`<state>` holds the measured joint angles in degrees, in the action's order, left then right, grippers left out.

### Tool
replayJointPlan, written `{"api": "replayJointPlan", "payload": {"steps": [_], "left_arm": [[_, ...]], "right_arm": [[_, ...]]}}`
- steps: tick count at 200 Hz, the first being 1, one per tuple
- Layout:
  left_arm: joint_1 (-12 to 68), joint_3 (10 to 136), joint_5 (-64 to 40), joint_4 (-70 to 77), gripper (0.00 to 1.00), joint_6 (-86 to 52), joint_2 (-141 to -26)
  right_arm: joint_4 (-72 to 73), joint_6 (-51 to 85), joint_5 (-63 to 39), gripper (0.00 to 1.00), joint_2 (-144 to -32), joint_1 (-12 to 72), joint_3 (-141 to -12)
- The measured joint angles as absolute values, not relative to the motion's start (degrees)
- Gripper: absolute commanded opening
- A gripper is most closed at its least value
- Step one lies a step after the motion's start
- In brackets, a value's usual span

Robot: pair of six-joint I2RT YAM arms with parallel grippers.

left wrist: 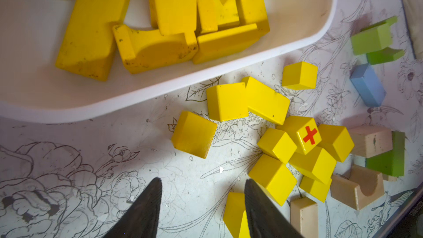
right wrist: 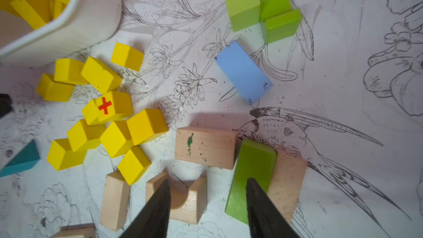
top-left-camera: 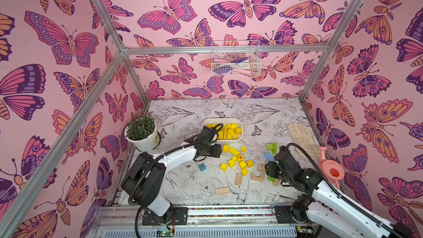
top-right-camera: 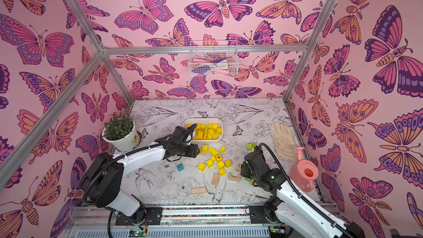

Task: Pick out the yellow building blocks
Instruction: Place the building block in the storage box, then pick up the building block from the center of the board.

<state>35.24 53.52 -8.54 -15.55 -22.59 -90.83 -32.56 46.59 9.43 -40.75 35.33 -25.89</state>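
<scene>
Several yellow building blocks (top-left-camera: 238,160) lie loose mid-table, among them a cube with a red cross (left wrist: 309,135); many more fill the white bin (top-left-camera: 231,141) behind them. My left gripper (left wrist: 202,186) hovers open above bare table just in front of the bin (left wrist: 160,92), nothing between its fingers. One yellow block (left wrist: 234,211) is partly hidden behind a finger. To the right of the yellow cluster (right wrist: 109,129), my right gripper (right wrist: 208,183) stands open above a tan arch block (right wrist: 185,202) and a green block (right wrist: 251,163).
A potted plant (top-left-camera: 142,133) stands at the left edge. On the right are a glove (top-left-camera: 302,136) and a pink watering can (top-left-camera: 329,168). Tan blocks (top-left-camera: 222,190), a teal cube (top-left-camera: 202,167), green blocks (top-left-camera: 271,148) and a blue block (right wrist: 243,74) lie around.
</scene>
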Motion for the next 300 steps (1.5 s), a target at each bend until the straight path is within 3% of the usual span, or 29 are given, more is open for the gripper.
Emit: {"api": "replayJointPlan", "payload": {"steps": [137,300], "left_arm": [[35.27,63.59,-8.10,-22.59,0.58,-22.98,-101.41],[35.70,68.07,-8.40,-25.54,0.57,-23.44,-105.75]], "right_arm": [[-28.60,48.88,8.93,0.59,-40.01,34.57,-24.84],[-27.99,49.28,7.62,0.59,-40.88,33.39,-24.84]]}}
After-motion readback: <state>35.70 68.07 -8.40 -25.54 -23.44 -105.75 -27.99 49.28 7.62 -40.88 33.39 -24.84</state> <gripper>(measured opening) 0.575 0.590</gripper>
